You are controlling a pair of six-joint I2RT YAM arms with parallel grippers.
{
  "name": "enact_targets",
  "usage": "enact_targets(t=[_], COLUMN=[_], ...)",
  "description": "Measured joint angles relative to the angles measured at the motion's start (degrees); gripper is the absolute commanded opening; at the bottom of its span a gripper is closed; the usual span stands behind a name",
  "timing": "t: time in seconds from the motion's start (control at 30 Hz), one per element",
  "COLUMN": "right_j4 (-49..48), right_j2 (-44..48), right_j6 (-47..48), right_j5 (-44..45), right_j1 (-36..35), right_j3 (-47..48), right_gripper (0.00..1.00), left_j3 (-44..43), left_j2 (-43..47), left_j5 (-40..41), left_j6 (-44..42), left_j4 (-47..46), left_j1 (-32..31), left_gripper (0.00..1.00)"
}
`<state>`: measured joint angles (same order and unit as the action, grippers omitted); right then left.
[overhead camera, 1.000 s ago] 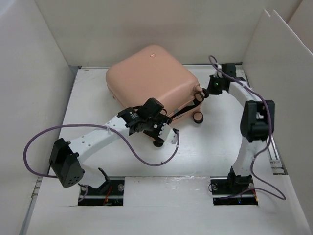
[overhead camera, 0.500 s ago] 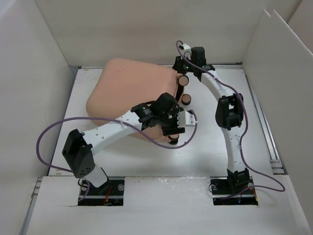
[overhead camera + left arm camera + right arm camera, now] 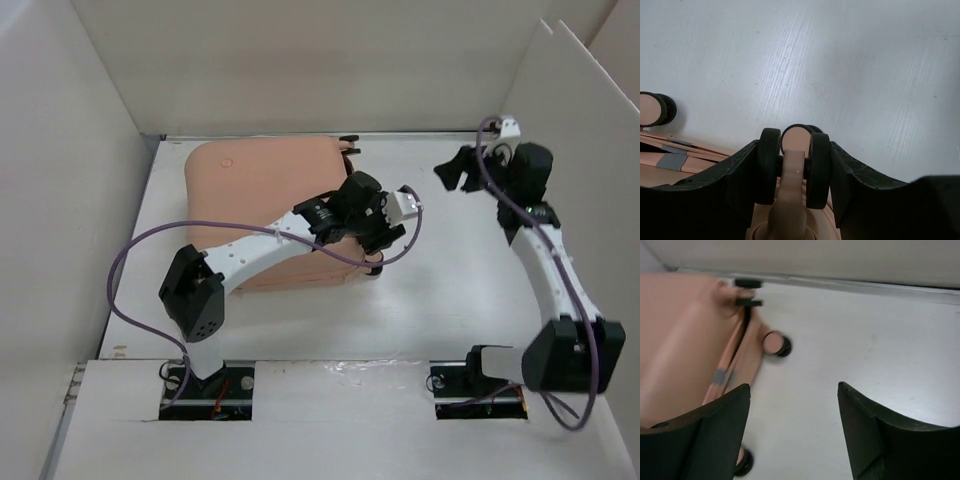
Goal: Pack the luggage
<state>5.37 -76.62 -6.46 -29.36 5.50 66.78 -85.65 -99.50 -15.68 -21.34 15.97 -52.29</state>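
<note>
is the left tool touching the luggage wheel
Touching. The left wrist view shows both fingers of the left tool pressed against the black sides of a wheel on the luggage.

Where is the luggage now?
In the top view the luggage lies left of centre by the back wall, the left gripper clamped on its near-right wheel.

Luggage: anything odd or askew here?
One oddity: the left gripper is clamped on a caster wheel at the near right corner of the luggage, not on its shell or seam. The luggage lies flat and closed, with no visible damage. The right gripper hangs open over the table, touching nothing.
</note>
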Motion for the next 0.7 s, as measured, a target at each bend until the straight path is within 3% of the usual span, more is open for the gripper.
enact_targets(t=[0.27,0.33,0.47,0.57,0.7], right_j4=[-8.24,-10.43,-14.12,-18.23,-24.63], right_j2=[26.27,32.94,42.27,40.0,28.15], right_j6=[-5.29,-8.35,-11.85,-11.63,-11.13], right_j5=[9.2,12.52,19.52,27.89,38.77], right_j1=[-17.75,-20.87,-30.82,-43.43,-58.4], right_j3=[-36.72,-44.57,-53.33,-53.68,-52.48], right_gripper=[0.33,0.33,0.43,0.54,0.56], left_j3=[-8.41,-9.22,-9.66,-9.97,-10.05], left_j2=[-6.01,-6.51,-6.71,-6.86,-6.88], left_j5=[1.05,1.29,1.27,1.11,1.05], left_j6=[2.75,2.99,3.3,3.41,3.45], left_j4=[2.34,2.62,3.1,3.43,3.56], left_j1=[1.75,1.88,1.95,2.01,2.03], left_gripper=[0.0,0.0,0.0,0.0,0.0])
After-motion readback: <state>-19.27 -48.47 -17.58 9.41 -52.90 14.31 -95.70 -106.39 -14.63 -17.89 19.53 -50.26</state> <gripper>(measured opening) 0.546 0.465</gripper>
